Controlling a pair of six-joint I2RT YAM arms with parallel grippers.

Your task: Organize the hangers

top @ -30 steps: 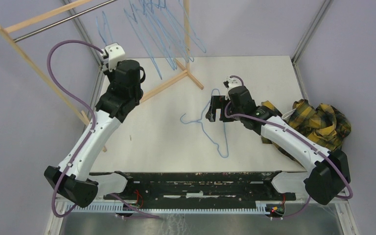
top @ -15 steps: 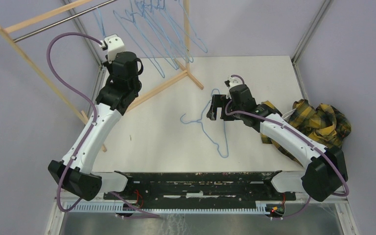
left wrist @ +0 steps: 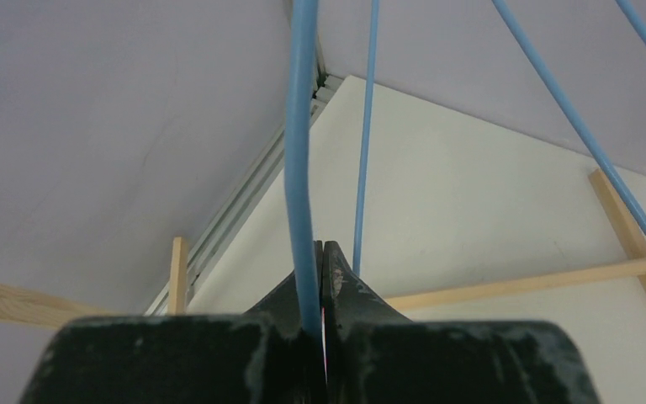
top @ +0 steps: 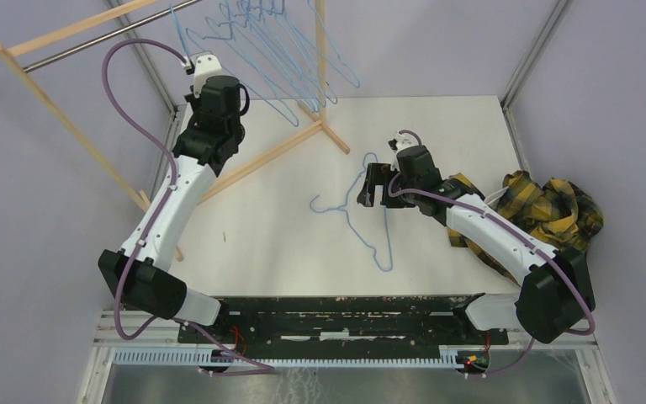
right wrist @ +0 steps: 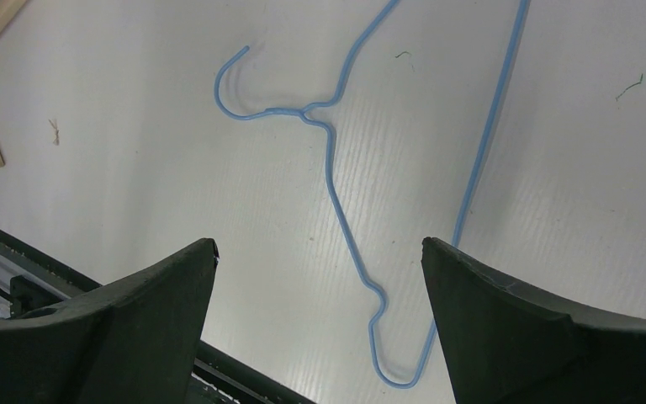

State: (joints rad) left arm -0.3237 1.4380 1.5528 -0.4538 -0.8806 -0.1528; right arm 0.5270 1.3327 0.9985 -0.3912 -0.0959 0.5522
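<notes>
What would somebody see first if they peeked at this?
Probably the bunch of light-blue hangers dangling from the wooden rack at the back left, where the left gripper pinches a raised hanger by its wire. Next, the lone hanger lying flat mid-table under the wide-open right gripper, and the yellow plaid cloth heaped at the right edge.

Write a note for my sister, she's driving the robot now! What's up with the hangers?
Left gripper: shut on one thin light-blue wire hanger, raised near the wooden rack's metal rod; hooked or not, cannot tell.
Right gripper: open, hovering over a second light-blue wire hanger flat on the white table.
Done: several hangers hang on the rod.
Left: finish with the held one, then hang the table one.
</notes>
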